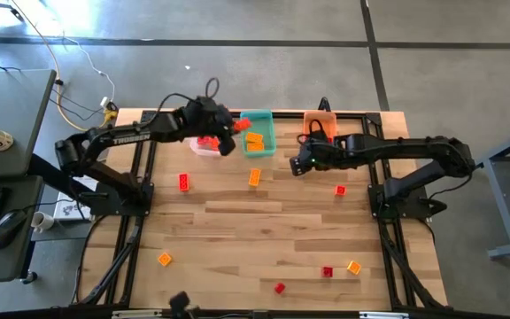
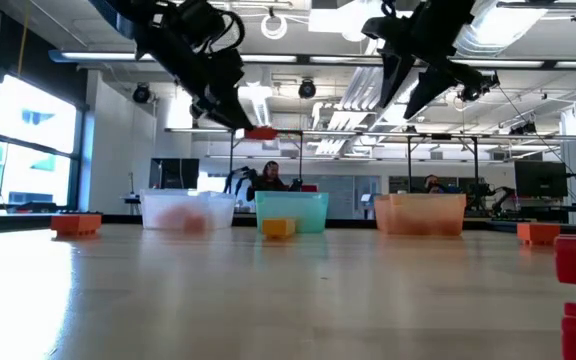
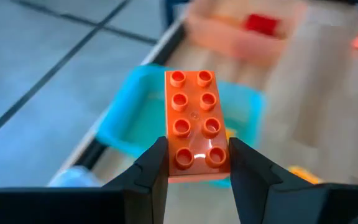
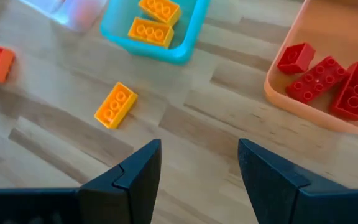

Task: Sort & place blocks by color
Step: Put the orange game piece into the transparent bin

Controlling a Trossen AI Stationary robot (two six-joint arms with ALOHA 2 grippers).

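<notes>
My left gripper [image 1: 234, 131] is up in the air at the far side of the table, between the clear bin [image 1: 205, 147] and the teal bin [image 1: 257, 135]. It is shut on an oblong orange-red block [image 3: 194, 121]. In the low view the block [image 2: 261, 132] shows well above the bins. My right gripper [image 4: 199, 149] stands open above bare wood, near the orange bin [image 4: 291, 93], with nothing between its fingers. A yellow-orange block [image 4: 115, 104] lies flat on the table ahead of it. My left gripper pinches the orange-red block by its two long sides, at the end nearest the wrist [image 3: 194, 165], between its two fingers. The fingers slant down and lie along the block, which juts forward past the fingertips. The block is lifted clear, studs up, over the teal bin's rim [image 3: 126, 118].
The teal bin holds yellow-orange blocks [image 4: 151, 31], the orange bin red ones [image 4: 319, 78], the clear bin a red one [image 3: 261, 23]. Loose blocks lie on the table: red [image 1: 184, 182], orange-red [image 1: 340, 190], orange [image 1: 164, 259], and four near the front edge [image 1: 327, 272].
</notes>
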